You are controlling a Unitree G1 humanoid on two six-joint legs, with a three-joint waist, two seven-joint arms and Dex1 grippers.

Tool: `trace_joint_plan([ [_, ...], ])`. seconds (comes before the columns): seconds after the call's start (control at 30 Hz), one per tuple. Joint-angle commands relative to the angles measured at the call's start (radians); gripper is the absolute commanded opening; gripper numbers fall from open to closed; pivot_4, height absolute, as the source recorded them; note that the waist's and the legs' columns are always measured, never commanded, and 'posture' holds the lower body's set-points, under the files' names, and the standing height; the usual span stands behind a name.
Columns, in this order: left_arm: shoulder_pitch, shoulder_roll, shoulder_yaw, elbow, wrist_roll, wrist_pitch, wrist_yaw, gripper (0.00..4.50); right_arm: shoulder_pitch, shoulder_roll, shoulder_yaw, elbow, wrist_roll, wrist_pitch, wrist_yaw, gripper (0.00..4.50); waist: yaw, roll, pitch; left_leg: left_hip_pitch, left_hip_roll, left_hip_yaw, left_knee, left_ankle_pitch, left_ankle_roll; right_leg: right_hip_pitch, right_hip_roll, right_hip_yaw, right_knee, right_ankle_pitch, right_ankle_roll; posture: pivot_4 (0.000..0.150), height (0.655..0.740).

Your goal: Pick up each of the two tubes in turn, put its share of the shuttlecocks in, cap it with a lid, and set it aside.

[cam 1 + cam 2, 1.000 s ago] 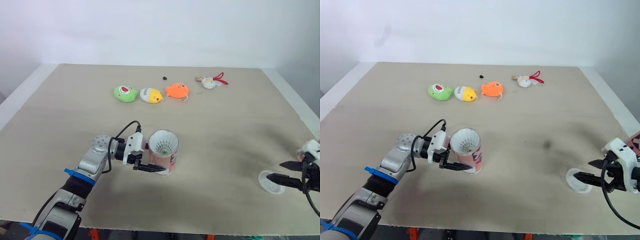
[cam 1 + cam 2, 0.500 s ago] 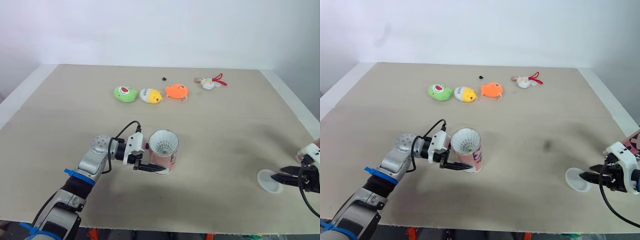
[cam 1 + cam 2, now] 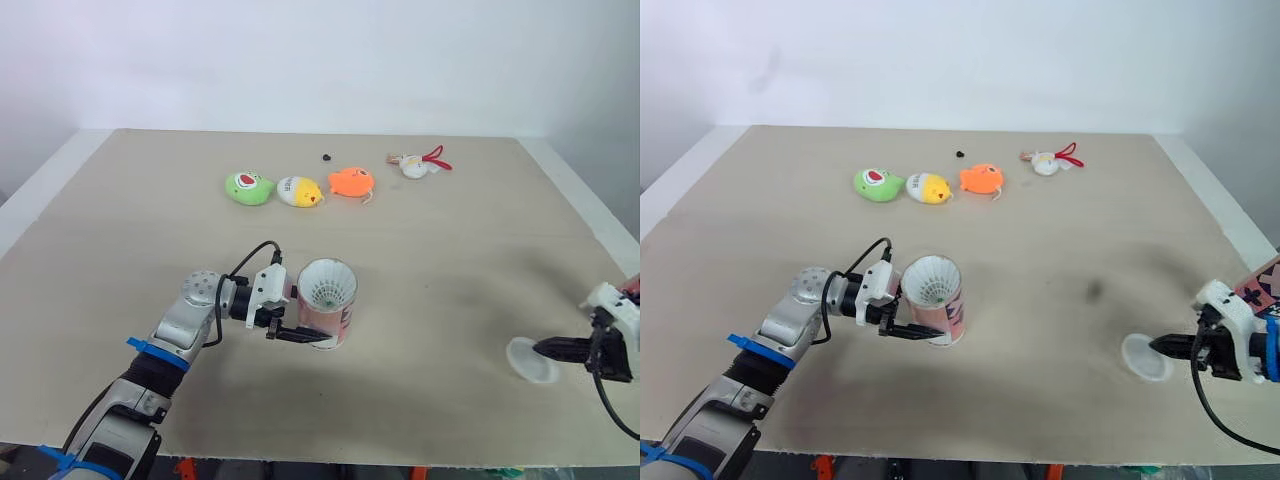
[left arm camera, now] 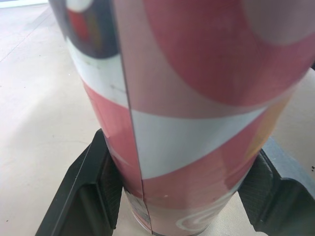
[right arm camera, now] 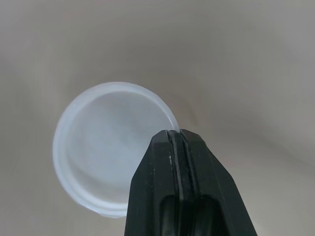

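Note:
A red-and-white tube (image 3: pixel 328 310) stands upright near the table's middle, a white shuttlecock (image 3: pixel 327 290) showing in its open mouth. My left gripper (image 3: pixel 303 337) is closed around the tube's lower part, one finger (image 4: pixel 83 196) on each side of it. At the right front of the table my right gripper (image 3: pixel 553 348) is shut on the rim of a white plastic lid (image 3: pixel 531 359), which it holds tilted on the surface; the rim (image 5: pixel 167 115) is pinched between the black fingertips.
Green (image 3: pixel 249 187), yellow (image 3: pixel 301 190) and orange (image 3: pixel 352 181) plush toys lie in a row at the back. A small white toy with a red cord (image 3: pixel 420 165) and a tiny black object (image 3: pixel 328 157) lie behind them. The table's right edge (image 3: pixel 600 215) runs close to my right arm.
My right gripper has shut on the lid's rim, tilting it on the table. The left arm and the tube have not moved.

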Motion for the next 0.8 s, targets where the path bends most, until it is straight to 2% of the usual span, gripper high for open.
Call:
trace_joint_plan([
  [0.03, -0.005, 0.003, 0.002, 0.009, 0.032, 0.002, 0.021, 2.75, -0.033, -0.045, -0.023, -0.107, 0.048, 0.027, 0.039, 0.08, 0.000, 0.000, 0.000, 0.000, 0.000, 0.000, 0.000, 0.000, 0.000, 0.000, 0.000, 0.000, 0.000, 0.000, 0.000, 0.150, 0.7400],
  [0.17, -0.002, 0.001, 0.002, 0.012, 0.033, -0.002, 0.024, 2.75, -0.078, -0.058, -0.018, -0.198, 0.068, 0.046, 0.036, 0.08, 0.000, 0.000, 0.000, -0.001, 0.000, 0.000, 0.000, 0.000, 0.000, -0.001, 0.000, 0.000, 0.000, 0.000, 0.000, 0.150, 0.7400],
  [0.4, 0.002, 0.003, 0.002, 0.020, 0.036, -0.009, 0.023, 2.75, -0.372, -0.013, 0.035, -0.445, 0.237, 0.227, -0.045, 0.08, 0.000, 0.001, 0.001, -0.001, 0.002, 0.001, 0.000, 0.000, 0.000, -0.003, 0.000, 0.000, 0.000, 0.001, 0.000, 0.150, 0.7400],
  [0.47, -0.002, 0.004, 0.000, 0.024, 0.038, -0.009, 0.022, 2.75, -0.519, 0.030, 0.065, -0.501, 0.329, 0.302, -0.078, 0.08, -0.001, 0.001, 0.002, -0.002, 0.002, 0.001, -0.001, 0.000, 0.000, -0.004, 0.000, 0.000, 0.000, 0.000, -0.001, 0.150, 0.7400],
  [0.57, -0.010, 0.007, -0.003, 0.023, 0.039, -0.003, 0.018, 2.75, -0.732, 0.103, 0.144, -0.538, 0.401, 0.376, -0.099, 0.08, -0.002, 0.004, 0.002, -0.004, 0.003, 0.002, -0.001, 0.000, 0.000, -0.007, -0.001, 0.001, 0.000, 0.001, -0.001, 0.150, 0.7400],
  [0.8, -0.023, 0.015, -0.009, 0.035, 0.043, -0.001, 0.010, 2.75, -1.004, 0.240, 0.358, -0.549, 0.393, 0.383, -0.049, 0.08, -0.001, 0.002, 0.002, -0.010, 0.004, 0.002, -0.003, 0.000, 0.000, -0.013, -0.003, -0.001, -0.002, 0.003, -0.005, 0.150, 0.7400],
])
